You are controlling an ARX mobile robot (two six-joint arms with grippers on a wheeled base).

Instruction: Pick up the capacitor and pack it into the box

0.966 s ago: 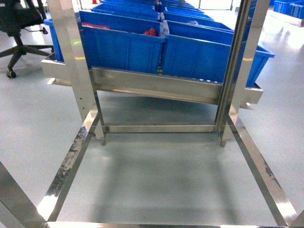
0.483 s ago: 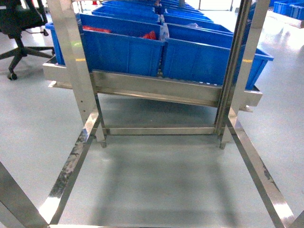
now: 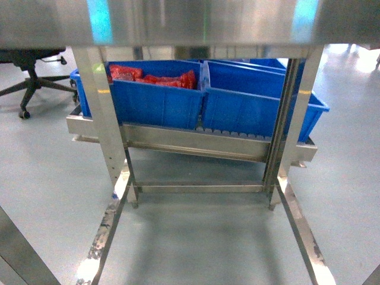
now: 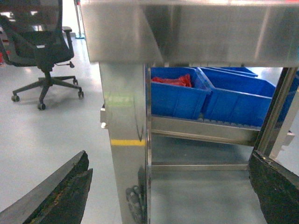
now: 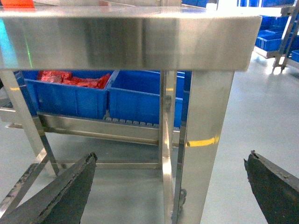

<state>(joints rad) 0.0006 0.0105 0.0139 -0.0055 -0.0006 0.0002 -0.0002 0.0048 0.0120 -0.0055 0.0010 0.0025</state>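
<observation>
Steel table edge (image 3: 196, 24) fills our view above blue bins (image 3: 160, 101); both grippers (image 4: 168, 186) (image 5: 170, 186) hang spread and empty, with neither capacitor nor box visible, so we cannot tell the nearer arm.

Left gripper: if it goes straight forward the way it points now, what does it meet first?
Probably the steel table leg, standing between the open left gripper fingers; depth is unclear.

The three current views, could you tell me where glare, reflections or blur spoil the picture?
Head view: the steel table edge fills the top as a soft, streaky band with cyan reflections, and floor glare sits by the frame's foot. Left wrist view: the steel leg mirrors a yellow stripe; the left gripper's fingers are dark and blurred. Right wrist view: bright glare upper right; the right gripper's fingers are soft.
</observation>
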